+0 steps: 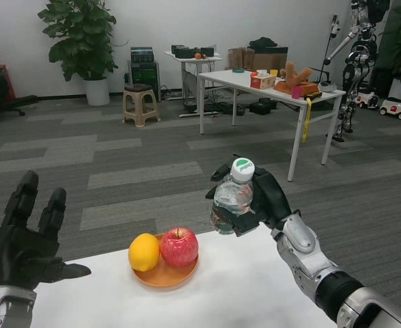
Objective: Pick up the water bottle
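Observation:
A clear water bottle point(233, 197) with a white and green cap hangs above the far edge of the white table point(241, 294), tilted a little to the right. My right hand point(261, 202) grips it around the body from the right. My left hand point(24, 239) is raised at the left edge of the table, fingers spread, holding nothing.
An orange plate point(163, 275) with a lemon point(144, 252) and a red apple point(180, 247) sits on the table left of the bottle. Beyond the table are grey carpet, a white desk with clutter point(268, 85), a stool point(138, 104) and a potted plant point(84, 41).

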Controlling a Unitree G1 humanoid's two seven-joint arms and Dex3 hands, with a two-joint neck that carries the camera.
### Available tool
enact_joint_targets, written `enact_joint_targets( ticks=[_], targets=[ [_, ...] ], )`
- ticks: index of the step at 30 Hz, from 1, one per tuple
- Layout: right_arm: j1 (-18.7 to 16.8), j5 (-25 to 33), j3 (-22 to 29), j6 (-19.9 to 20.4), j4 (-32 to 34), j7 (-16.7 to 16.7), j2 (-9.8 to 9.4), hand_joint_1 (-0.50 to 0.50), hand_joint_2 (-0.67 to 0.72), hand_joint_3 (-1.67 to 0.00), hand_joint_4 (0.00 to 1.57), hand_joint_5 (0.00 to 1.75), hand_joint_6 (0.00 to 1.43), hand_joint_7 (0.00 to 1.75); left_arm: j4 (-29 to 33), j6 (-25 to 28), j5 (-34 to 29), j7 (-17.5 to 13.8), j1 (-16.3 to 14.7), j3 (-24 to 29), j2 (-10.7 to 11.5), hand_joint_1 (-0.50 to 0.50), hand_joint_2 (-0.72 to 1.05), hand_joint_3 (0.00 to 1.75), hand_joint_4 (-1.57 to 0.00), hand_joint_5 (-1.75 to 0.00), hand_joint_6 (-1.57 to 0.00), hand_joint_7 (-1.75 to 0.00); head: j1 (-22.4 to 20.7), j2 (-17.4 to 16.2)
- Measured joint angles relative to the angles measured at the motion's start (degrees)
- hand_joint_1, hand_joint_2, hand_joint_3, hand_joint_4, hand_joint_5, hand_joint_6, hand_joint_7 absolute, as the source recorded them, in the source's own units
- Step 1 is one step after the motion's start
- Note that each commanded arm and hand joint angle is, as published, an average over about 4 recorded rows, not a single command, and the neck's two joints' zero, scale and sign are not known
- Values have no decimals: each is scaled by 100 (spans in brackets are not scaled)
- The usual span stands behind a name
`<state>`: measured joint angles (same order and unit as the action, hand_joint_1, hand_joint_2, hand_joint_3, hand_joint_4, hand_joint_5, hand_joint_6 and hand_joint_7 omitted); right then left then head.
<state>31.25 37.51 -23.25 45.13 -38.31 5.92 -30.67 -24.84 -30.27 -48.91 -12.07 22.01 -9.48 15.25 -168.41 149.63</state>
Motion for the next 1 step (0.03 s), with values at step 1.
enact_joint_targets(
  ticks=[1],
  targets=[
    [-5, 0, 13, 0, 17, -6, 0, 0, -56, -159, 143, 100, 83, 126, 0, 0, 0, 0, -6, 1, 0, -50, -10, 6, 0, -10, 0, 0, 0, -3]
  ],
)
